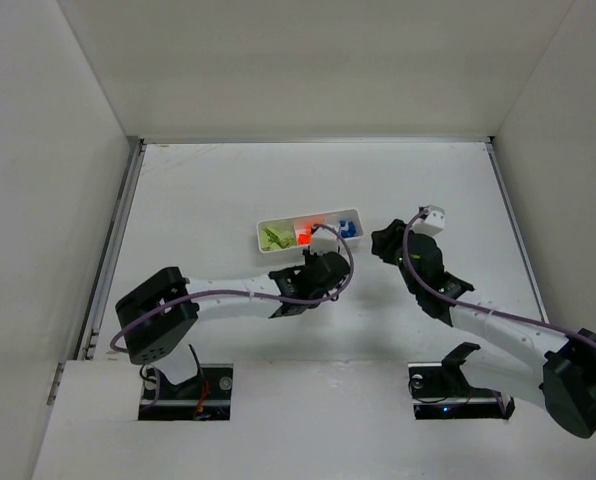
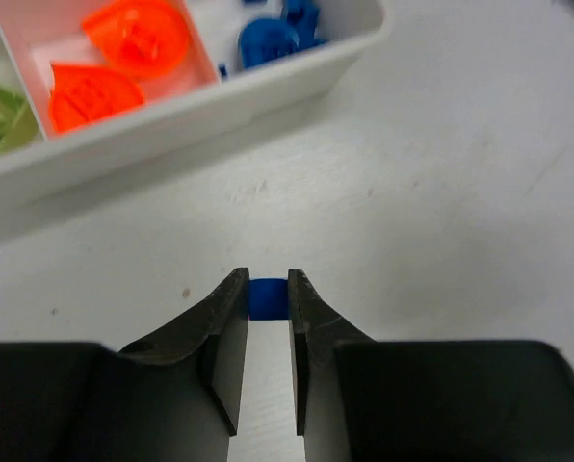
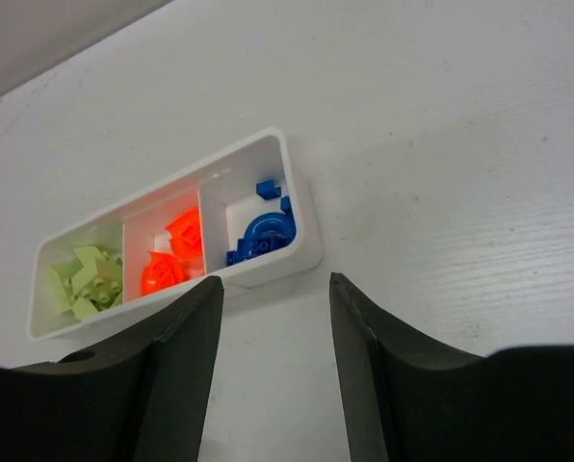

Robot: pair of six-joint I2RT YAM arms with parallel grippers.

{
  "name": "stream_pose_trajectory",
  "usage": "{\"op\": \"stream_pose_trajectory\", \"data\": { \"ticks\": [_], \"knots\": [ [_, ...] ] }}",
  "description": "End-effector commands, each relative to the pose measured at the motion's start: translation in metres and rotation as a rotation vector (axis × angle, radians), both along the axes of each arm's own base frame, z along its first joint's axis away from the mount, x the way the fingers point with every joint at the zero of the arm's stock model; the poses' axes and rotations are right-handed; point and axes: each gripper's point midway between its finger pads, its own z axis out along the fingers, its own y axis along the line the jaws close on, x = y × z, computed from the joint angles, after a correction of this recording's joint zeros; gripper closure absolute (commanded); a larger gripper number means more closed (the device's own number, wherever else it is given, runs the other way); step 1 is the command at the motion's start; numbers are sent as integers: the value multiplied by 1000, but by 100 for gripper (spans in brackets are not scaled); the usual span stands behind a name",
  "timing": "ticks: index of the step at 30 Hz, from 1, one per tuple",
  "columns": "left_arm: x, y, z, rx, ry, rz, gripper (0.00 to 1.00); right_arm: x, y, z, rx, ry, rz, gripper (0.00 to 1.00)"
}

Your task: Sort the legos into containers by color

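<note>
The white tray (image 1: 266,243) has three compartments: lime green legos (image 1: 274,238) on the left, orange legos (image 1: 307,234) in the middle, blue legos (image 1: 348,228) on the right. My left gripper (image 2: 267,298) is shut on a small blue lego (image 2: 267,296) at its fingertips, just in front of the tray (image 2: 171,120), low over the table. In the top view the left gripper (image 1: 314,268) sits below the tray's middle. My right gripper (image 3: 273,294) is open and empty, right of the tray (image 3: 306,252), which holds green (image 3: 85,281), orange (image 3: 171,255) and blue legos (image 3: 263,231).
White walls enclose the table on three sides. A metal rail (image 1: 113,245) runs along the left edge. A purple cable (image 1: 343,262) loops over the left wrist near the tray.
</note>
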Motion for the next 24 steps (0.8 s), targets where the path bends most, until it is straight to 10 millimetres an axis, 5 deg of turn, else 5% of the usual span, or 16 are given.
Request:
{"op": "stream_pose_trajectory", "data": {
  "ticks": [1, 8, 12, 17, 22, 24],
  "knots": [
    [39, -16, 54, -102, -70, 40, 85, -2, -14, -6, 33, 11, -59, 46],
    [122, -36, 50, -68, -78, 95, 85, -8, -16, -12, 34, 19, -50, 46],
    [147, -39, 40, -62, -55, 111, 80, -10, -17, -12, 40, 14, -49, 46],
    [146, -32, 52, -88, -67, 116, 55, -15, -20, -5, 66, -11, -52, 46],
    [120, -10, 87, -149, -116, 104, 36, -15, -24, -7, 65, -8, -62, 44],
    [106, 11, 98, -177, -128, 119, 15, -15, -25, -8, 63, -8, -68, 44]
  ]
}}
